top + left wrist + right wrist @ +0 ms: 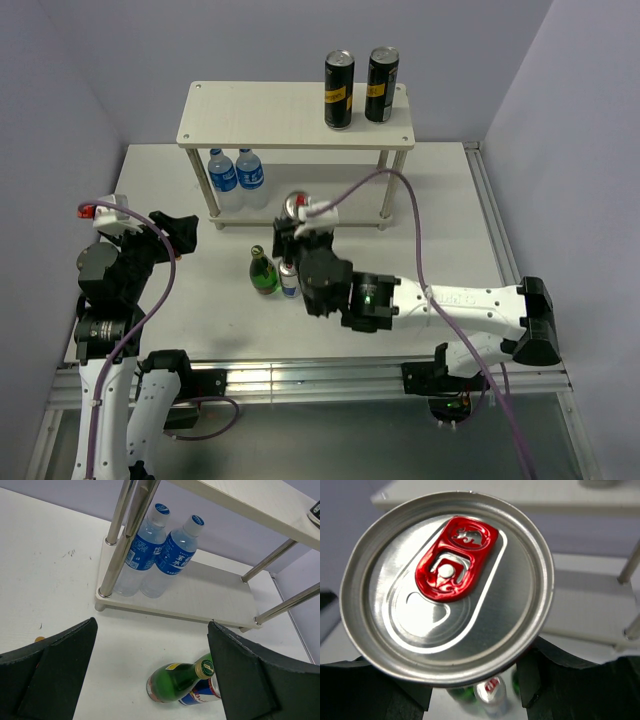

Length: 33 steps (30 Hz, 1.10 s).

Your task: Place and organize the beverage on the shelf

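Observation:
My right gripper (297, 232) is shut on a slim silver can with a red tab (447, 585), held upright above the table in front of the shelf (295, 115); the can also shows in the top view (296, 205). Two black cans with yellow labels (339, 90) (381, 85) stand on the shelf's top board, right end. A green bottle (264, 272) and a silver-and-blue can (289, 278) stand together on the table just below the held can. A second green bottle (206, 657) is mostly hidden. My left gripper (152, 630) is open and empty, left of them.
Two clear water bottles with blue labels (142, 550) (175, 555) stand at the left end of the shelf's lower board (210, 595). The shelf's metal legs (120, 545) rise beside them. Walls close in behind and on both sides.

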Each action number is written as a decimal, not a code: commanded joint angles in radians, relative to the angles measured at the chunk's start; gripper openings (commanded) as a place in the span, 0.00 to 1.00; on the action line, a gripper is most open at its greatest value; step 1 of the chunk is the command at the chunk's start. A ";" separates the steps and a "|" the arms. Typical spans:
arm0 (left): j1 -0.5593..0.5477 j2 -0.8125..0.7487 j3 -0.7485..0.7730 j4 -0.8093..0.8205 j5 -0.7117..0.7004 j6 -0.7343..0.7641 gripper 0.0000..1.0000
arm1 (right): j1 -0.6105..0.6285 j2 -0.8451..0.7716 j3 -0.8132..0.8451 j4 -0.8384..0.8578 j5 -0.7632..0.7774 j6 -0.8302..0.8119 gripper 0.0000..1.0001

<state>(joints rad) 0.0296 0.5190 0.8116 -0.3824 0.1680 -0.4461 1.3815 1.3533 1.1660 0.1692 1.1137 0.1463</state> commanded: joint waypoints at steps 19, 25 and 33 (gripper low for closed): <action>0.007 -0.027 -0.006 0.033 0.027 0.015 0.99 | -0.421 0.567 0.978 -0.129 -0.393 -0.274 0.00; 0.007 -0.028 -0.003 0.033 0.036 0.017 0.99 | -0.456 0.641 1.075 -0.146 -0.422 -0.258 0.00; 0.007 -0.025 -0.003 0.031 0.034 0.017 0.99 | -0.480 0.721 1.183 -0.189 -0.477 -0.194 0.00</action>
<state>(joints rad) 0.0296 0.4999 0.8059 -0.3820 0.1867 -0.4458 0.9146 2.0766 2.2692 -0.0742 0.6739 -0.0784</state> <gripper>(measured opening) 0.994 0.628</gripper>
